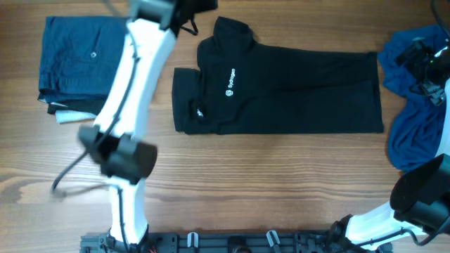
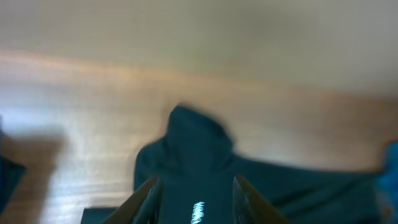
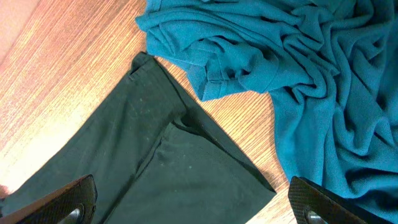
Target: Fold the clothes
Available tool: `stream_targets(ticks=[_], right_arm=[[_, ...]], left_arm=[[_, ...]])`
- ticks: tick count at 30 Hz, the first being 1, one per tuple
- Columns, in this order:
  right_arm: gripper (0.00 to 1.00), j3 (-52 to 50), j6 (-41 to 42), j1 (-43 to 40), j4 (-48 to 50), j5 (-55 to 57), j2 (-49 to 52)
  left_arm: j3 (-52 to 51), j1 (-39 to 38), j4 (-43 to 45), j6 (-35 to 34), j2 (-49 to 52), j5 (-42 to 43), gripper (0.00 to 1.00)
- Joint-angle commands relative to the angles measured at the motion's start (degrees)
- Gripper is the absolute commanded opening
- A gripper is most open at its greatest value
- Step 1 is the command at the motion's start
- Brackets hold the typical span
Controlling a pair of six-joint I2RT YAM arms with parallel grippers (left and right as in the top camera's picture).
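Garments counted: at least five.

1. One black shirt point(image 1: 281, 88), folded flat on the table point(image 1: 281, 176), bearing two white logo marks point(image 1: 230, 81).
2. One folded blue garment point(image 1: 74, 60), with a black one and a light-blue one under it.
3. One crumpled blue garment point(image 3: 323, 68).

Grippers counted: two.

Left gripper point(image 2: 196, 180): a gap shows between its two fingers, narrower than on the other arm. The wrist view is blurred, and I cannot tell whether any cloth is caught. The black shirt's sleeve lies just ahead of the jaws, and its chest lettering shows in the gap between them.

Right gripper point(image 3: 193, 180): jaws fully apart and holding nothing. A corner of the black shirt's hem lies between and ahead of the jaws. The crumpled blue garment lies ahead and toward the right-hand finger, touching the black hem.
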Motion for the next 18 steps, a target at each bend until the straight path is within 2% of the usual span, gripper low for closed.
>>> stream_targets(ticks=[1,4,11,18], right_arm=[[1.00,0.26,0.59,-0.09,0.02,-0.52,0.37],[1.00,0.26,0.59,-0.09,0.02,-0.52,0.37],[1.00,0.26,0.59,-0.09,0.02,-0.52,0.37],[1.00,0.26,0.59,-0.09,0.02,-0.52,0.37]], left_arm=[[0.61,1.68,-1.53,5.05,10.38,-0.55,0.38],[0.61,2.62,-0.96,5.64,16.87,-0.57,0.36],[0.46,3.39,-0.57,5.62,22.88,-0.52,0.32],[0.28,3.23,-1.03,4.70,25.70,0.90,0.36]])
